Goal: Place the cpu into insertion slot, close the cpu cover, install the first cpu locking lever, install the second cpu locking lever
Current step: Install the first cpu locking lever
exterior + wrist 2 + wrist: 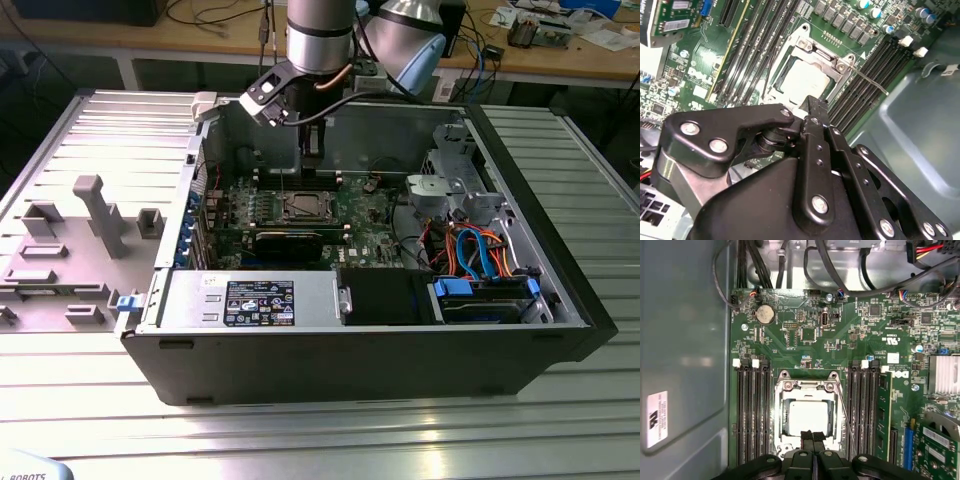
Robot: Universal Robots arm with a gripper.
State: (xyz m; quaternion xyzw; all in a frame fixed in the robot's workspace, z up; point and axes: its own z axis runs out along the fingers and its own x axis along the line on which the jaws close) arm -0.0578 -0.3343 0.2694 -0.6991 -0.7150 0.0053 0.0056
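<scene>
The cpu lies flat in the insertion slot, with the cpu cover down over its edges. The gripper, fingers pressed together and empty, hangs at the socket's edge. The thin locking lever looks unlatched; a glancing push could let it slip and spring back.

Open black desktop computer case lies on its side on the ribbed aluminium table. Inside: green motherboard, grey power supply box with a black label along the near wall, orange and blue cable bundle toward the exterior view's right. Grey moulded fixture tray sits just beside the case, on the exterior view's left. First wrist view: silver coin cell battery, 2 banks of long black memory slots, finned silver heatsink, black cable loops.
</scene>
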